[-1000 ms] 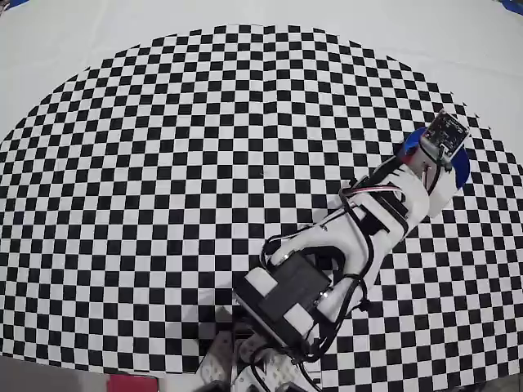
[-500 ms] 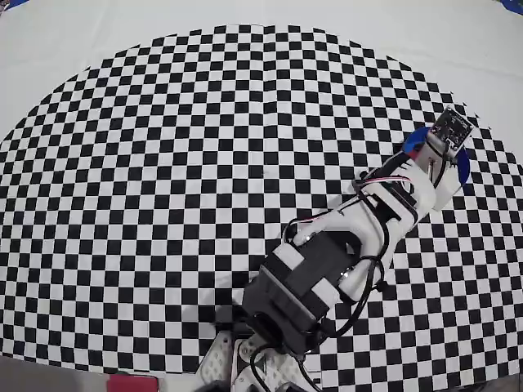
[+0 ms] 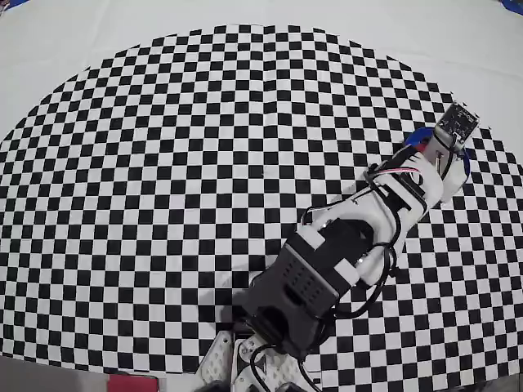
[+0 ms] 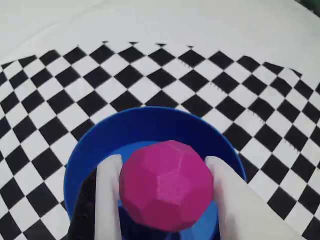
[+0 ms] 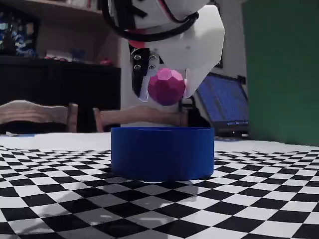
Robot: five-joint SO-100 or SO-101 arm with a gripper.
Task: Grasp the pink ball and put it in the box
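Note:
The pink faceted ball (image 4: 166,186) is held between my gripper's (image 4: 162,192) two white fingers, directly above the round blue box (image 4: 145,125). In the fixed view the ball (image 5: 166,86) hangs a little above the rim of the blue box (image 5: 162,152), gripped by the gripper (image 5: 166,89). In the overhead view the arm reaches to the right edge, and only a sliver of the blue box (image 3: 418,135) shows beside the wrist; the ball is hidden there.
The box stands on a black-and-white checkered mat (image 3: 204,163) on a white table. The arm's base (image 3: 278,343) sits at the mat's front edge. A laptop (image 5: 224,107) and furniture stand in the background of the fixed view.

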